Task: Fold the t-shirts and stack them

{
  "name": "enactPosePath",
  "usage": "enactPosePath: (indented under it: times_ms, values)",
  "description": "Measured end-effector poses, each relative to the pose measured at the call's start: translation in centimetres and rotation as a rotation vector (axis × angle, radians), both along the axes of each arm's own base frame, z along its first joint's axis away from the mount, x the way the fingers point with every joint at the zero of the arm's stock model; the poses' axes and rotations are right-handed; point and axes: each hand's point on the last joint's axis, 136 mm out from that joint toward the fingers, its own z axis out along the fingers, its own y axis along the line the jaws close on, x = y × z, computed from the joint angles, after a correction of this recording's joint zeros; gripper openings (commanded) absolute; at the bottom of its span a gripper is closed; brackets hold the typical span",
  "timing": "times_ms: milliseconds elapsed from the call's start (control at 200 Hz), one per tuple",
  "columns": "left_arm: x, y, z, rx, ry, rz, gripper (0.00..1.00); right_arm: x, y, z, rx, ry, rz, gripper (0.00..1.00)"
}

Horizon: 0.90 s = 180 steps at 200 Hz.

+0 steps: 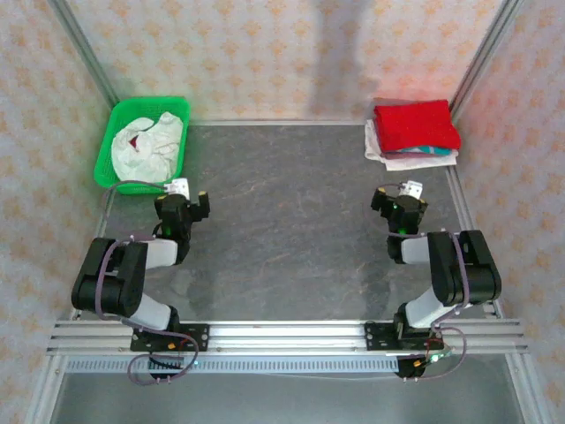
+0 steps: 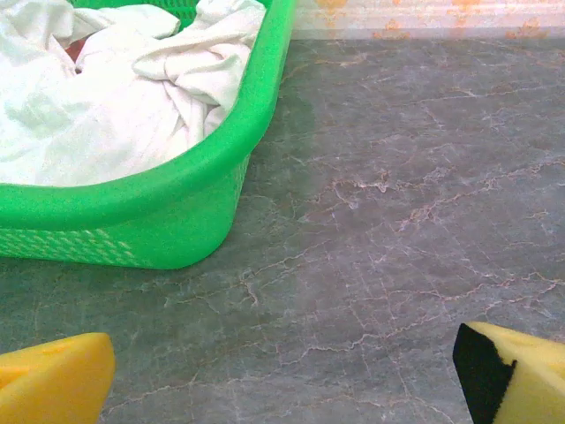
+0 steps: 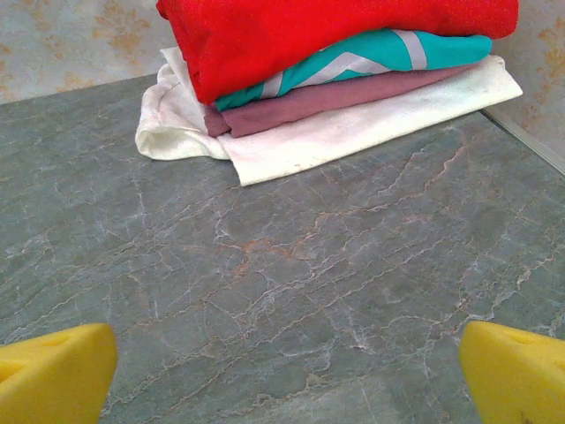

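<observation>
A crumpled cream-white t-shirt [image 1: 152, 146] [image 2: 106, 97] with a bit of red showing lies in the green mesh basket [image 1: 106, 159] [image 2: 177, 221] at the back left. At the back right sits a stack of folded t-shirts [image 1: 415, 132] [image 3: 344, 71]: red on top, then a teal-and-white one, a mauve one and a white one at the bottom. My left gripper [image 1: 184, 208] [image 2: 287, 375] hovers open over bare table just in front of the basket. My right gripper [image 1: 399, 205] [image 3: 287, 375] is open too, over bare table short of the stack.
The dark marbled table [image 1: 291, 212] stretches between the two arms. Patterned walls and aluminium frame posts close the back and sides. A metal rail [image 1: 291, 336] runs along the near edge by the arm bases.
</observation>
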Motion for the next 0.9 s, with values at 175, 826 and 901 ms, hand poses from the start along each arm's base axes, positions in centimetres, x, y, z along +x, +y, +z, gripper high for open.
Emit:
enactPosePath:
  times_ms: [175,826,901]
  values:
    - [0.00,0.00,0.01,0.000,0.000,0.000,1.00,0.00,0.00,0.01,0.000,0.000,0.000,0.99]
    - [0.01,-0.06,0.01,-0.001,0.000,-0.003,1.00,-0.01,0.00,0.09,-0.001,-0.002,0.000,0.98]
    - [-0.36,-0.41,0.13,0.008,0.022,-0.007,1.00,-0.57,0.23,0.79,-0.017,0.008,-0.002,0.98]
